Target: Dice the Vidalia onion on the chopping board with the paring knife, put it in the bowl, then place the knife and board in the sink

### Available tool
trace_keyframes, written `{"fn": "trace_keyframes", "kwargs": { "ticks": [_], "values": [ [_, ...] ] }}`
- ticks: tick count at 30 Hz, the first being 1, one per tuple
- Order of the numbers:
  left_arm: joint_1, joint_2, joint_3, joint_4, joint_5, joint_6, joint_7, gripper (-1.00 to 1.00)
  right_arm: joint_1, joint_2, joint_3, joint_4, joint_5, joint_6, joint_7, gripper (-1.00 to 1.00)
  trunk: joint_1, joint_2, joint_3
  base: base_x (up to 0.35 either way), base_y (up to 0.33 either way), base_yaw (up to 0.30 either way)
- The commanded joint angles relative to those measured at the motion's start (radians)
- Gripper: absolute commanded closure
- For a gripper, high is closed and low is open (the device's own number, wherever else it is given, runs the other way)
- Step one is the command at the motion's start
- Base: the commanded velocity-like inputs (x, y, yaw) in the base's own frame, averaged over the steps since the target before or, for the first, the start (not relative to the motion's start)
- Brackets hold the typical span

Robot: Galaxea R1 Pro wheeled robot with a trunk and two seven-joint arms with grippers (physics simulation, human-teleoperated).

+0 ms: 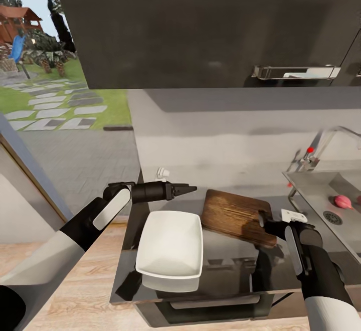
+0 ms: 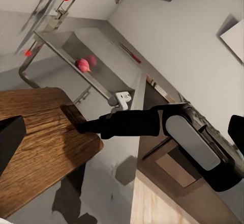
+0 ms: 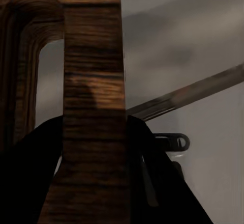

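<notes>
The dark wooden chopping board (image 1: 230, 213) lies slanted over the dark countertop (image 1: 225, 266), its near end seemingly raised. My right gripper (image 1: 263, 217) is shut on that end by the slot handle; in the right wrist view the board's edge (image 3: 94, 107) sits between the dark fingers (image 3: 30, 178). A white bowl (image 1: 170, 245) stands just left of the board. Above the bowl's far rim hovers my left gripper (image 1: 193, 189), open and empty. The pink-red onion (image 1: 343, 201) rests in the steel sink (image 1: 311, 195) near the drain. A thin red-handled paring knife (image 2: 131, 53) lies beyond the basin.
A chrome tap (image 1: 321, 145) with a red dot rises behind the sink. Dark upper cabinets with a steel handle (image 1: 296, 72) hang overhead. A small white fitting (image 1: 163, 173) sits on the wall behind the bowl. Left of the counter an opening shows a garden.
</notes>
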Motion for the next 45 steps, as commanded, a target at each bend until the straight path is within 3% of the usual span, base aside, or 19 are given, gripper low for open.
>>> {"fn": "trace_keyframes", "kwargs": {
  "ticks": [1, 13, 17, 19, 23, 30, 41, 45],
  "values": [
    [-0.001, 0.001, -0.002, 0.0, 0.009, 0.007, 0.001, -1.0, -0.001, 0.0, 0.001, -0.001, -0.006, 0.005, -0.005, 1.0, 0.001, -0.002, 0.0, 0.0, 0.0, 0.0],
    [-0.001, 0.003, -0.002, -0.003, 0.037, 0.01, -0.002, -1.0, 0.006, -0.014, 0.001, -0.022, 0.006, 0.015, -0.004, 1.0, 0.001, -0.002, 0.019, 0.0, 0.0, 0.0],
    [-0.001, 0.006, -0.002, -0.01, 0.052, 0.018, -0.004, -1.0, 0.005, -0.023, 0.002, -0.075, 0.007, 0.066, -0.001, 1.0, 0.001, -0.002, 0.026, 0.0, 0.0, 0.0],
    [-0.001, 0.005, -0.002, -0.015, 0.059, 0.02, -0.004, -1.0, 0.005, -0.063, 0.005, -0.136, 0.002, 0.128, 0.008, 1.0, 0.001, -0.002, 0.029, 0.0, 0.0, 0.0],
    [-0.001, 0.006, -0.002, -0.036, 0.06, 0.023, -0.004, -1.0, 0.006, -0.087, 0.007, -0.167, 0.0, 0.152, 0.032, 1.0, 0.001, -0.002, 0.036, -0.042, -0.024, 0.0],
    [-0.001, 0.015, -0.003, -0.09, 0.059, 0.025, -0.004, -1.0, 0.006, -0.152, 0.008, -0.173, 0.001, 0.152, 0.199, 1.0, 0.001, -0.002, 0.047, -0.207, -0.182, 0.0],
    [-0.001, 0.039, -0.005, -0.115, 0.064, 0.025, -0.004, -1.0, 0.007, -0.16, 0.011, -0.173, 0.0, 0.152, 0.23, 1.0, 0.001, -0.002, 0.066, -0.245, -0.23, 0.0],
    [-0.001, 0.049, -0.005, -0.116, 0.097, 0.024, -0.004, -1.0, 0.007, -0.16, 0.026, -0.173, 0.0, 0.152, 0.243, 1.0, 0.001, -0.002, 0.072, -0.273, -0.168, 0.0]
  ]
}}
